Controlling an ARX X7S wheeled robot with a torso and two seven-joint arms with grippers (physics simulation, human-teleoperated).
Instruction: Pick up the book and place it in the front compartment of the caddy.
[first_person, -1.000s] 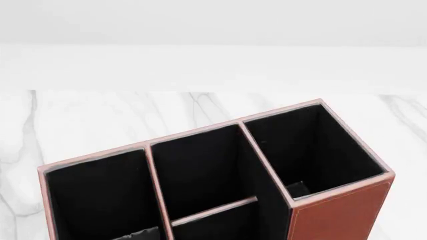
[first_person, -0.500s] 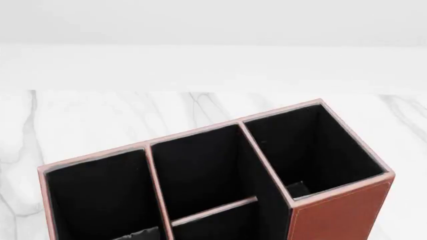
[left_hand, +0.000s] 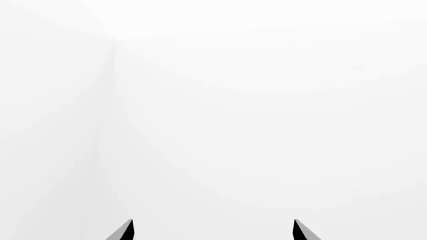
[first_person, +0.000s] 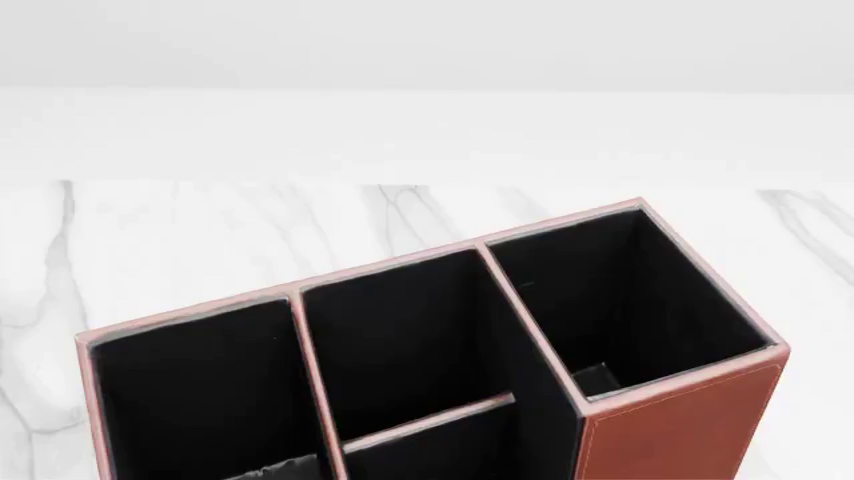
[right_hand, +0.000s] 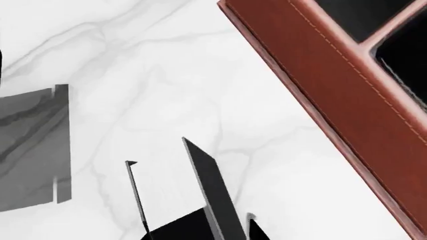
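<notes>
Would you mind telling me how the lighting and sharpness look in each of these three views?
Head view: even, soft light, sharp edges, and the black lining leaves the caddy cells nearly featureless. Left wrist view: almost blank white, with only the left gripper tips as dark wedges. Right wrist view: crisp, with caddy stitching readable and the marble table reflected on a glossy dark surface.

Reddish-brown caddy (first_person: 681, 425), grey-veined white marble table (first_person: 200, 240)

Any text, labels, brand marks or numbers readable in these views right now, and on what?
None: no view shows any word, number, brand or sign.
The caddy has plain reddish-brown leather-look walls with pale stitching only, and a bare black lining.
The marble tabletop carries only grey veining.
The grey slab in the right wrist view is unmarked.
The left wrist view shows blank white beyond its fingers.
</notes>
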